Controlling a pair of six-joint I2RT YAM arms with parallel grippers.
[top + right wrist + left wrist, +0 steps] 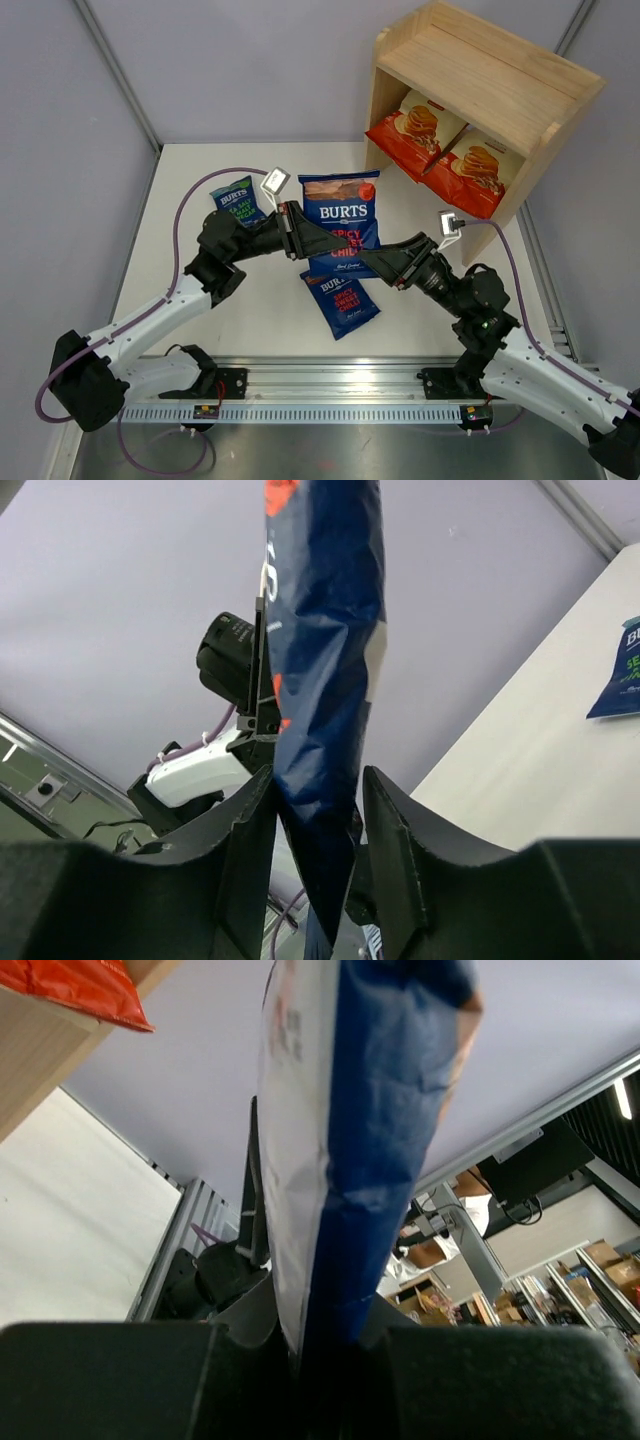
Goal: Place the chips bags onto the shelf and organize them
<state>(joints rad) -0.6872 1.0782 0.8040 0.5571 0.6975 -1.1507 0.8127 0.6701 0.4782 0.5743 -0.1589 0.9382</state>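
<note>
Above a spare Burts bag (342,305) flat on the worktop (270,325), the left tool (292,232) pinches the red-lettered Burts bag (340,205) while the part-open right tool (375,262) straddles its corner, probably steadying it upright for the shelf (500,80) holding two Cassava Chips bags (470,172).

The held Burts bag (340,215) was glossy dark-blue plastic film, creased, its back paler and duller. The cassava bags (415,130) on the far-right shelf (480,70) shone red. The shelf was smooth, unpainted pale wood; the table (262,322) matt white; the near rail (340,385) ribbed bare metal.
</note>
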